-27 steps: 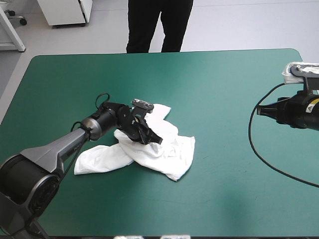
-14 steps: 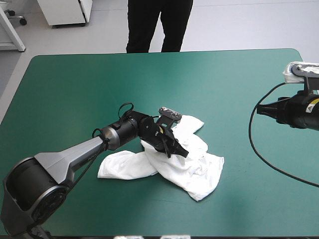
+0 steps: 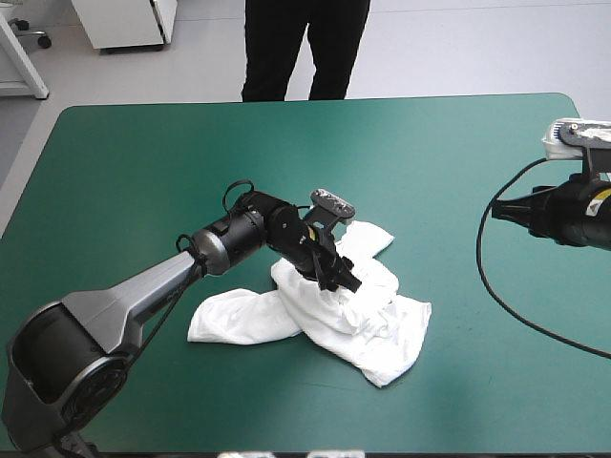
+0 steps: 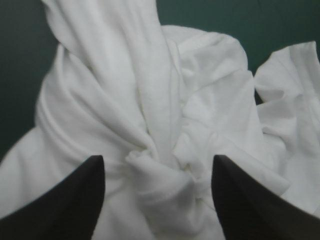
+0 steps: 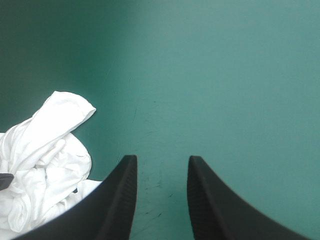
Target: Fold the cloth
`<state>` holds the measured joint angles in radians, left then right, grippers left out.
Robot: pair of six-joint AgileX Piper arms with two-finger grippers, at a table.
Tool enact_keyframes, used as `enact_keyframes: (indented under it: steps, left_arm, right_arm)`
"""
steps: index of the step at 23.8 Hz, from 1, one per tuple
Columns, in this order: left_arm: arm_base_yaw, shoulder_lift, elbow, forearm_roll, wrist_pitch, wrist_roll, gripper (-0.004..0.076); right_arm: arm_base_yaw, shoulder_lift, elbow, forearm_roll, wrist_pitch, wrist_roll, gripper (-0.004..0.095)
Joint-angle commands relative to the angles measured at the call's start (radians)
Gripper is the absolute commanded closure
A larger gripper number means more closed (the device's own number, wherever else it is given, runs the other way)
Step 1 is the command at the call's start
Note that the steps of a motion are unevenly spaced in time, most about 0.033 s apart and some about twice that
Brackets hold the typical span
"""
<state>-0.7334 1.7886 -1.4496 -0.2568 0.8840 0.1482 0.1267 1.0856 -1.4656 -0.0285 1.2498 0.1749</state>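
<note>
Teal-green tabletop (image 3: 143,162) bearing a crumpled white T-shirt (image 3: 363,320) near its middle. The left end effector (image 4: 157,160) is spread wide, its black fingers (image 4: 75,200) standing to either side of a twisted knot of cloth just beneath them; it grips nothing, and whether the fingers touch the cloth cannot be told. Around the knot the T-shirt lies in bunched folds, with one long lobe trailing toward the table's left edge. The right end effector (image 5: 160,160) is likewise parted and empty, over bare cover near the right edge and well apart from the heap.

Step in hand, as judged: the heap is being positioned before any fold, since the T-shirt is not yet spread flat. The next move calls for a grip on a hem or sleeve, not the knot, so the cloth can be drawn open.

Compared with the earliest frame, the heap lies farther toward the right edge, the left arm reaches farther with it, and the right arm is unmoved.
</note>
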Motion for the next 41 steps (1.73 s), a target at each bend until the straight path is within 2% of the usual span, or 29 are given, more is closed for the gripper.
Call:
enact_keyframes:
  steps: [1,5,12,14,18,25,28,41]
  left_arm:
    - [-0.001,-0.053,-0.135,0.174,0.119,-0.08,0.0267]
    - [0.026,-0.097,-0.153,0.302,0.192,-0.123,0.0308]
    - [0.316,-0.28,-0.149,0.283,0.352,-0.117,0.0309]
    - [0.377,-0.336,-0.114,0.281,0.371,-0.117,0.0309]
    - [0.389,-0.463,0.051,0.275,0.376,-0.141,0.0309]
    - [0.389,-0.58,0.37,0.209,0.276,-0.197,0.0309]
    - [0.389,-0.582,0.478,0.176,0.176,-0.203,0.0309]
    - [0.389,-0.497,0.637,0.151,0.015,-0.211,0.0309]
  right_arm:
    - [-0.007,-0.009,-0.026,-0.006,-0.002,0.006,0.0584]
    - [-0.007,-0.009,-0.026,-0.006,-0.002,0.013,0.0584]
    - [-0.007,-0.009,-0.026,-0.006,-0.002,0.015,0.0584]
    - [-0.007,-0.009,-0.026,-0.006,-0.002,0.015,0.0584]
    - [-0.007,-0.009,-0.026,0.001,-0.002,0.017,0.0584]
    - [-0.007,-0.009,-0.026,0.015,-0.002,0.017,0.0584]
    - [-0.007,-0.009,-0.026,0.029,-0.002,0.017,0.0584]
    - [-0.007,-0.009,-0.026,0.035,-0.002,0.014,0.0584]
